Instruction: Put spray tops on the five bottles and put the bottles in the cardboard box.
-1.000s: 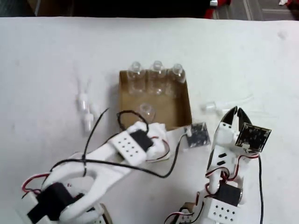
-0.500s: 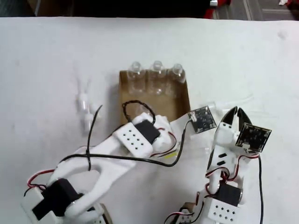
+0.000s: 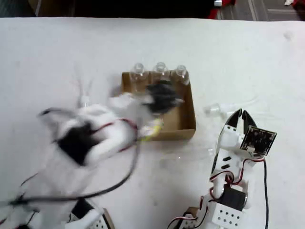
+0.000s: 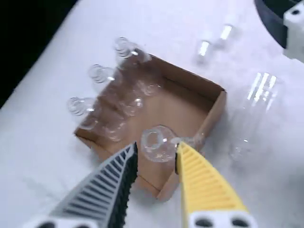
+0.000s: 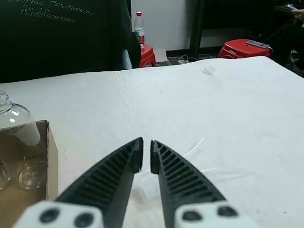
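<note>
The left gripper (image 4: 156, 147) has its grey and yellow fingers apart with nothing between them, short of an open-mouthed bottle (image 4: 153, 140). As far as the left wrist view tells, neither one presses against the glass, so the bottle looks free and not pinched. The bottle's long axis runs roughly along the gripper's own line. Its uncapped mouth faces back toward the wrist and its body points away, down at the cardboard box (image 4: 214, 111). It sits beyond the fingertips, inside the box. Bare cardboard floor lies ahead of the fingertips, and beyond that a row of three bottles (image 4: 107, 78) leans on the far wall, also without tops. The bottle is already set down in the box, and can be lifted back out for capping. A loose bottle (image 4: 251, 111) lies on its side just outside the box, on the yellow finger's side. A pair of spray tops (image 4: 204, 47) lies farther ahead on the table. In the high view the left arm (image 3: 95, 133) stretches over the box with its wrist tipped down. The right gripper (image 3: 241, 113) is low on the table beside the box, its fingers almost together with nothing between them. Two spray tops lie just ahead of its tips, so the right arm is the nearer one for those tops.
</note>
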You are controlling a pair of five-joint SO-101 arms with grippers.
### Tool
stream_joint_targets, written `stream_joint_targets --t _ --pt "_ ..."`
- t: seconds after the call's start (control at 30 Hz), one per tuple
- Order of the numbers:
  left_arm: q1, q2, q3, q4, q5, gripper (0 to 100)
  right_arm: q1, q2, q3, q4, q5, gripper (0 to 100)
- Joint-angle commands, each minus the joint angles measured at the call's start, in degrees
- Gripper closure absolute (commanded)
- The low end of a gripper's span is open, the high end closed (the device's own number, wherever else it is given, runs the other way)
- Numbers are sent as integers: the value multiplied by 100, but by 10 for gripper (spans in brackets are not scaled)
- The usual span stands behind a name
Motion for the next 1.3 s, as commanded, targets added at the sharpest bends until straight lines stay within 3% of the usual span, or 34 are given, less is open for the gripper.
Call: stream_joint_targets --t 0.0,0.27,0.47,0.67,0.87,0.97,1.17,1.27 --pt "-857 -1587 527 -44 79 889 -233 -48 -26 -101 -26 981" --pt "-2132 -4145 3024 -1811 1160 890 -787 -48 0 -66 229 981" --pt "-2914 -5534 4563 -2505 1512 893 -998 -31 53 127 1187 981" --pt "-2677 -5877 5319 -2734 1530 894 -1446 -40 53 347 1662 981" --pt "-2677 -5886 6637 -4176 1521 894 -1534 -40 -9 418 1785 981" --pt "-2712 -5886 6910 -4580 1477 895 -1780 -31 -378 1086 1776 981" --pt "-2721 -5886 6954 -4598 1477 895 -2440 -31 -985 2220 1829 981" --pt "-2721 -5886 7024 -4642 1468 895 -2598 -31 -1433 2800 2215 981"
